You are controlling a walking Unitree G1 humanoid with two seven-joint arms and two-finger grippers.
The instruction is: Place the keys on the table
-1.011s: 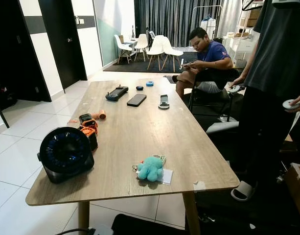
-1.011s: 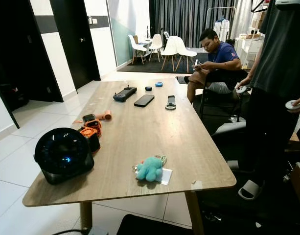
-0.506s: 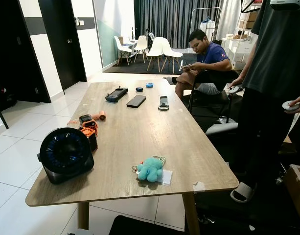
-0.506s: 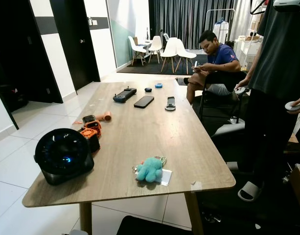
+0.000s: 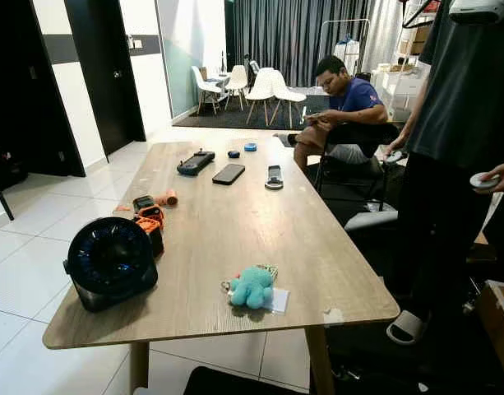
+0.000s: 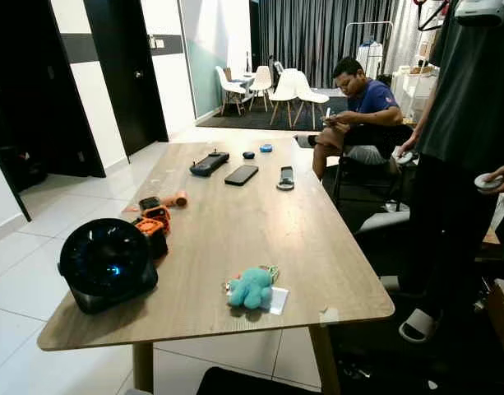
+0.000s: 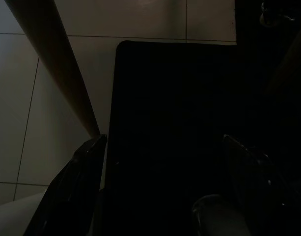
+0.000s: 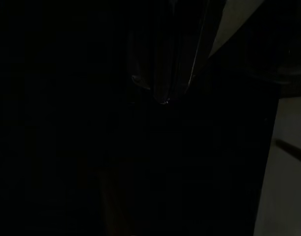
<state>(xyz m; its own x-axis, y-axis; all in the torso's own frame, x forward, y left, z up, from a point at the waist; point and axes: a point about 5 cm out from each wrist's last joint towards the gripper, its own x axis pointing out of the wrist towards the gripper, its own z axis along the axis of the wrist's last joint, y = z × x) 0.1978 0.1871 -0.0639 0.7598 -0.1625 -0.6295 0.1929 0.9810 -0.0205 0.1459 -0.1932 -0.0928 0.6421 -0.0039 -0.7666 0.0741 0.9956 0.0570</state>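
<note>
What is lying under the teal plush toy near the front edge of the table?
Under the teal plush toy lies a clear plastic sleeve on the wooden table. Metal key rings stick out beside it. The toy covers whatever else is attached.

Left gripper (image 7: 160,187) hanging low (fingers apart).

We see a matt wood-grain table (image 5: 235,222), a fuzzy teal plush keychain (image 5: 251,288), and glossy white floor tiles (image 5: 21,247) beside the table.
</note>
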